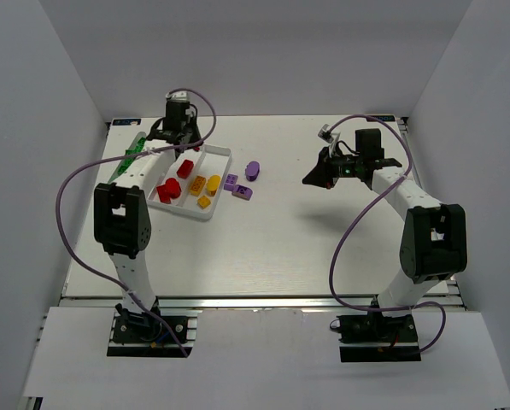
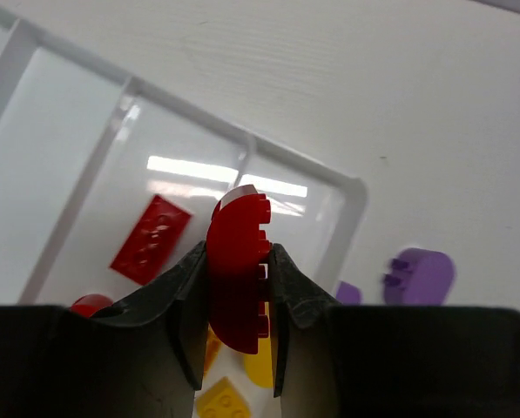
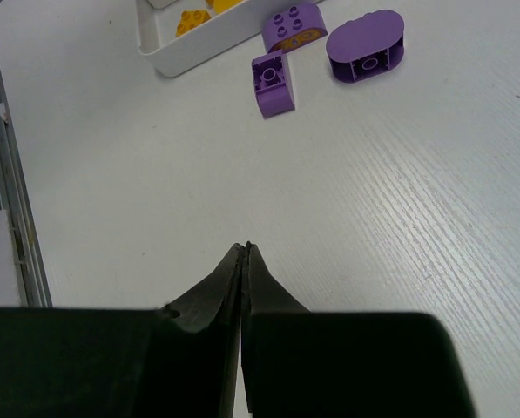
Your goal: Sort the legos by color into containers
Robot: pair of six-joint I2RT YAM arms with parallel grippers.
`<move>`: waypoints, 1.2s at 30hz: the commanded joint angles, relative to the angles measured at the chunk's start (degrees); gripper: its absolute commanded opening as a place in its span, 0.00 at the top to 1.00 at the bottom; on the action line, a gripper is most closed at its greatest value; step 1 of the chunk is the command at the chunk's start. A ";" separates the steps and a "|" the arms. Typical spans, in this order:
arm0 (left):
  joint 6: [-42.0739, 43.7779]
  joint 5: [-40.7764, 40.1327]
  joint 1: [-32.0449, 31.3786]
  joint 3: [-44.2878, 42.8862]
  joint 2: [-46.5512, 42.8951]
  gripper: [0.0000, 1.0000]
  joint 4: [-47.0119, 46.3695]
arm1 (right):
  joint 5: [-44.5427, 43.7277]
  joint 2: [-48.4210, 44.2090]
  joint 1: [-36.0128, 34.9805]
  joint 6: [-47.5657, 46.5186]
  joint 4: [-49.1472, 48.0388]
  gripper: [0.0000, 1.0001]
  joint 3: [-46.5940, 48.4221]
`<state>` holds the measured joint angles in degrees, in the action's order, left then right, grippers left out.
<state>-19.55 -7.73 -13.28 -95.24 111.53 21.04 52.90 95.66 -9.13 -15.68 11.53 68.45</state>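
Observation:
My left gripper [image 2: 238, 252] is shut on a red rounded lego [image 2: 238, 231] and holds it on edge above the white tray [image 2: 351, 196]. Below it lie a red rectangular lego [image 2: 151, 239] in one compartment and yellow legos [image 2: 225, 402] in the compartment beside it. In the top view the left gripper [image 1: 176, 139] is over the tray's [image 1: 225, 154] far end, with red legos [image 1: 167, 190], yellow legos [image 1: 205, 184] and green legos [image 1: 135, 145] inside. Three purple legos [image 1: 242, 181] lie on the table right of the tray. My right gripper [image 3: 245, 248] is shut and empty, well to their right.
The right wrist view shows a purple oval lego [image 3: 366, 45], a studded purple lego [image 3: 293, 26] and a small purple lego [image 3: 273, 84] beside the tray's corner [image 3: 190, 52]. The table's metal edge rail [image 3: 16, 235] runs along the left of that view. White walls enclose the table.

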 commanded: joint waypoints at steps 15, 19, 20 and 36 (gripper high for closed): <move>2.68 -6.25 3.78 -3.63 6.86 0.42 9.11 | -1.22 1.20 -1.68 -4.61 4.28 0.90 3.18; 2.33 -6.51 4.05 -4.34 7.22 0.41 9.64 | -1.66 1.37 -1.77 -5.32 5.17 0.89 3.71; 2.32 -6.51 4.14 -4.34 6.87 0.41 9.55 | -1.75 1.37 -1.86 -5.41 5.26 0.89 3.80; -5.84 19.41 -5.70 25.09 -16.77 0.49 -4.25 | -6.93 2.17 -8.01 -14.37 10.36 0.29 5.56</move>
<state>-21.19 4.75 -14.35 -75.22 99.13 19.33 48.03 97.21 -15.40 -25.85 20.64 71.81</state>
